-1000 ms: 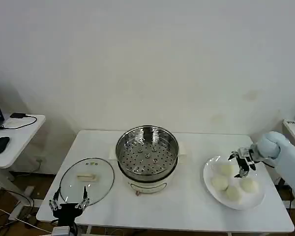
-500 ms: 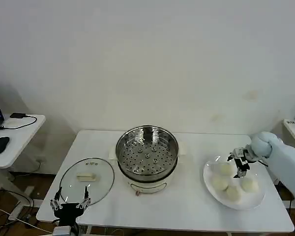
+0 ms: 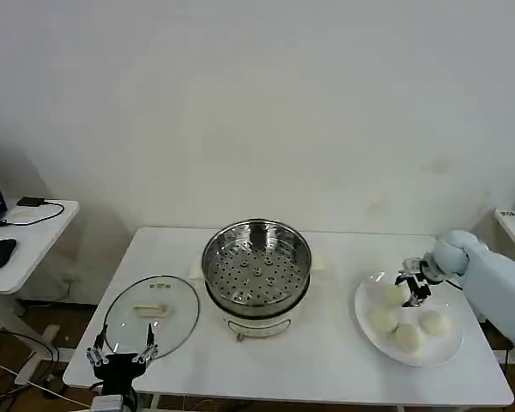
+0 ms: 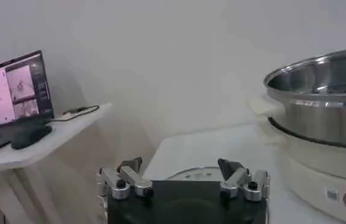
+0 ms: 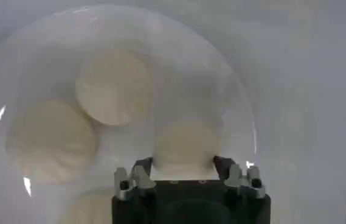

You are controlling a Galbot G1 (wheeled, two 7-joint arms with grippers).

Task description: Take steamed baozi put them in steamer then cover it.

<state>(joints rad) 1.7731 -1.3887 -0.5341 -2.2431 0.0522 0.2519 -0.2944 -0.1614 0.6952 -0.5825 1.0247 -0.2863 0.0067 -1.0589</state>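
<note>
left hand (image 3: pixel 120 354) – raised, spread | right hand (image 3: pixel 412 284) – extended, spread

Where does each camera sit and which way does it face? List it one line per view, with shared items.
Head view: high on the robot, looking forward and down at the table; left gripper near the cover, right gripper over the plate.
Left wrist view: raised, facing the wall, with the steamer at the right edge; its open fingers show.
Right wrist view: looking down on the steamed baozi; open fingers straddle one.
Shared: steamer in head and left wrist views; baozi in head and right wrist views.

Four cream-white baozi (image 3: pixel 408 318) beneath the right pincer (image 3: pixel 412 289); open steel steamer (image 3: pixel 257 273) and glass cover (image 3: pixel 151 315) lie well apart.
</note>
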